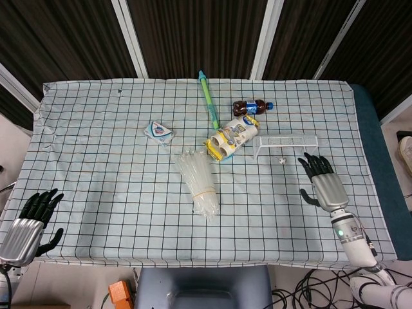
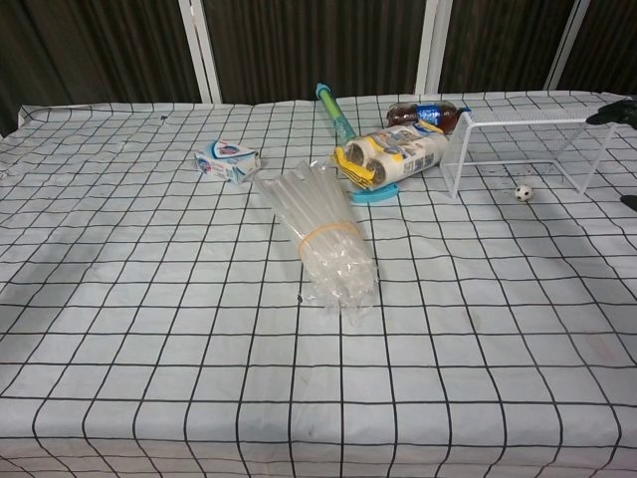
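The left hand (image 1: 29, 223) hung off the table's near-left corner, far left of the white wire goal (image 1: 286, 143), fingers spread, holding nothing. The small ball (image 2: 524, 193) lay just in front of the goal's mouth. Right of it, the right hand (image 1: 324, 186) hovered spread and empty.

Right hand (image 2: 617, 112) cut off by the chest view's right edge; only dark fingertips show. Left hand (image 1: 29, 222) absent from the chest view. Small ball (image 1: 282, 160) too tiny for its markings to be told in the head view.
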